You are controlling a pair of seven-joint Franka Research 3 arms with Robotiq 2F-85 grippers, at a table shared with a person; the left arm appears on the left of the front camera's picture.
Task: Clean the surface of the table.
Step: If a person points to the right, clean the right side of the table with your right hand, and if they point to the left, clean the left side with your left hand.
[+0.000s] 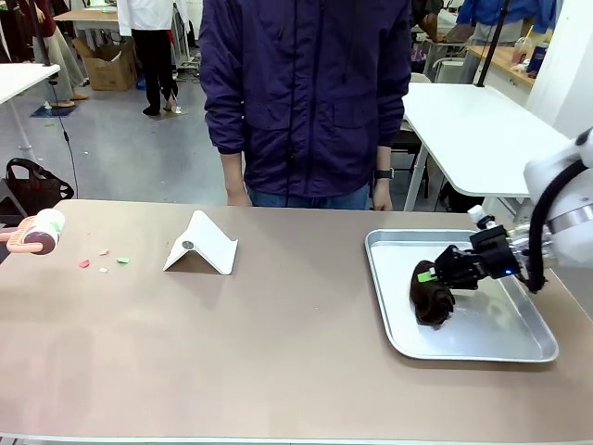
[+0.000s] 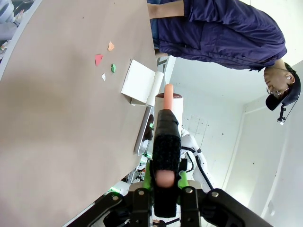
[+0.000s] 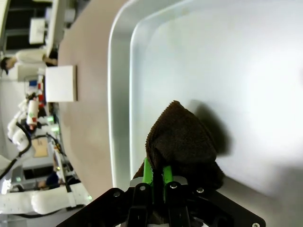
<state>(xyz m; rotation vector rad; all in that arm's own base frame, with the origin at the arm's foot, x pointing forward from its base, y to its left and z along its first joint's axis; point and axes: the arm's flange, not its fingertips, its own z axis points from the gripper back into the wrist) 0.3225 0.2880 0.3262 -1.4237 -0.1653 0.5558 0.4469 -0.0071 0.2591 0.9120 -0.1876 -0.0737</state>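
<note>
We're at the tool pick-up step, no wiping yet. The table (image 1: pixel 278 352) spans the whole front view, its taupe top bare in the middle. The silver tray (image 1: pixel 500 320) sits on its right end and a white folded card (image 1: pixel 202 243) stands left of centre. The right gripper (image 1: pixel 428 274) is pressed together, pinching the brown cloth (image 1: pixel 432 298) inside the tray. The left gripper (image 2: pixel 165 161) is clamped on the lint roller (image 1: pixel 37 232) at the left edge. Small coloured scraps (image 1: pixel 102 261) lie just beside the roller. Next, we think: lift the cloth over the tray rim, then work toward the scraps.
</note>
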